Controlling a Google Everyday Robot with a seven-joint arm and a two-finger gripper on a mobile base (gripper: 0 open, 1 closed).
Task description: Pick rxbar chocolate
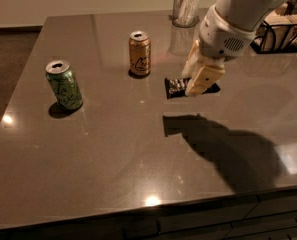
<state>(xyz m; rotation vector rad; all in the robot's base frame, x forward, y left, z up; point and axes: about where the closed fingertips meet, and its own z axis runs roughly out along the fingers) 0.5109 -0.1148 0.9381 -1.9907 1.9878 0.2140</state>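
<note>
End effector [192, 86] pinches the rxbar chocolate [175, 87] mid-length; bar held above table [88, 149].

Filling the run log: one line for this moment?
hand: shut on rxbar chocolate | right of gold can | bar off table

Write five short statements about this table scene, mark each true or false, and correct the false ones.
1. The gripper has its jaws closed on the rxbar chocolate. True.
2. The green can lies on its side. False: it stands upright.
3. The gold can stands left of the rxbar chocolate in the camera view. True.
4. The glass stands between the two cans. False: it stands near the far edge of the table, behind the gripper.
5. The rxbar chocolate touches the gold can. False: they are apart.
</note>
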